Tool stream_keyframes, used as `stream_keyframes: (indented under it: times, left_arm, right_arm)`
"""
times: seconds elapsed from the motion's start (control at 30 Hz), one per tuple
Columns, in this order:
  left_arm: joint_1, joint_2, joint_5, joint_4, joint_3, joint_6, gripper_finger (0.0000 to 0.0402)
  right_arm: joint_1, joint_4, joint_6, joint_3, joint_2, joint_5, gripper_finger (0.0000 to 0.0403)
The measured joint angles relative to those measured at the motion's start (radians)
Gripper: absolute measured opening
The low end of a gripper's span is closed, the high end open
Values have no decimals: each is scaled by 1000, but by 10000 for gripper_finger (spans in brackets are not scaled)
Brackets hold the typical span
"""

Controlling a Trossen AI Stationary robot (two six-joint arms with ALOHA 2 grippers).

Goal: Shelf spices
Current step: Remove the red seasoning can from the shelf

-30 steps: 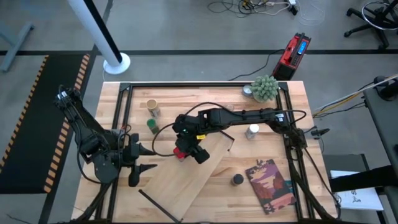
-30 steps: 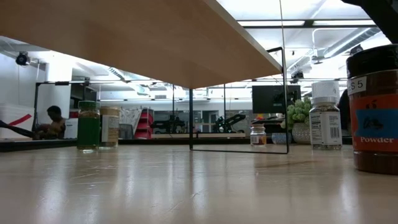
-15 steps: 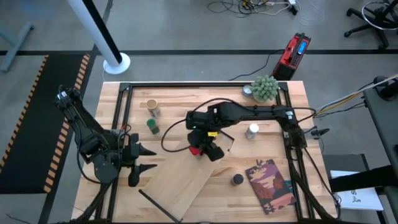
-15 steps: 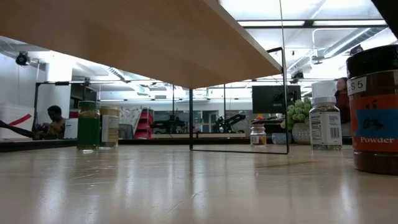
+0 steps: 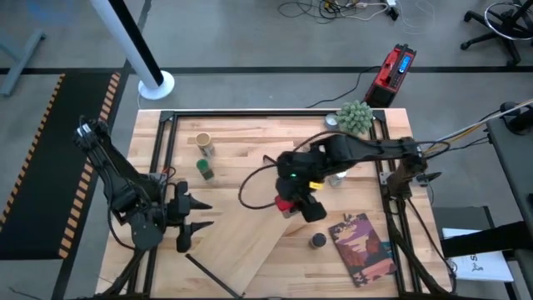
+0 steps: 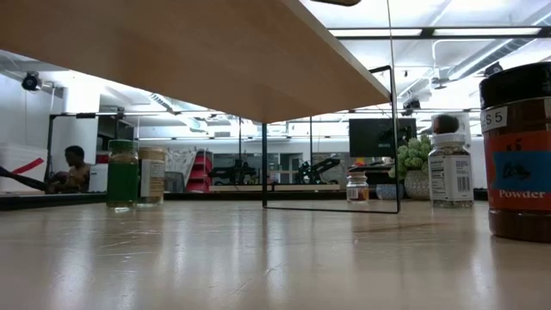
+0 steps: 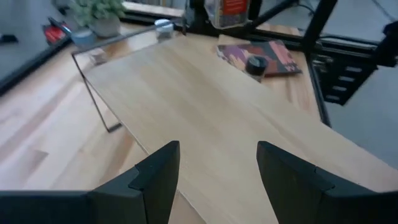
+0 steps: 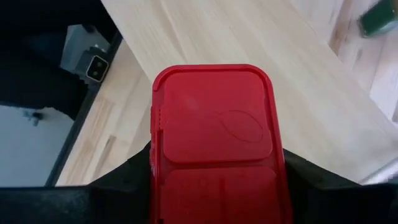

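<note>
Butcher-block tabletop (image 5: 241, 150), grey floor around. Pale shelf (image 5: 250, 237) lies slanted across the middle. Right hand (image 5: 291, 205) pinches the red squarish jar (image 8: 214, 134), raised over the shelf's far end. Left hand (image 5: 193, 225) hovers at the shelf's left edge, fingers (image 7: 158, 171) spread, holding nothing. Green-topped jar (image 5: 203, 168) and tan-topped jar (image 5: 203, 142) stand far left.

red jar (image 5: 286, 202): clamped in right pincer (image 5: 293, 205), above shelf's end | shelf (image 5: 250, 237): pale board, lying diagonally
</note>
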Motion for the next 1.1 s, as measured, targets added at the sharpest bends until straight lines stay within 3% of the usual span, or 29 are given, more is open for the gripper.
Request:
stream_keyframes:
  times: [0.2,0.4,0.63,0.9,1.1]
  left_arm:
    - [-1,36,-60,44,-3,15,204]
    - [-1,57,-105,96,-4,17,204]
    - [-1,61,-176,117,-4,-1,204]
    - [-1,58,-207,124,-4,-32,204]
    - [-1,58,-216,125,-4,-55,204]
  right_arm:
    - [42,174,106,-270,-174,39,189]
    - [69,324,209,-572,-369,161,190]
    - [83,518,341,-902,-570,195,190]
    - [111,622,443,-1163,-716,263,190]
    - [111,704,470,-1309,-755,325,190]
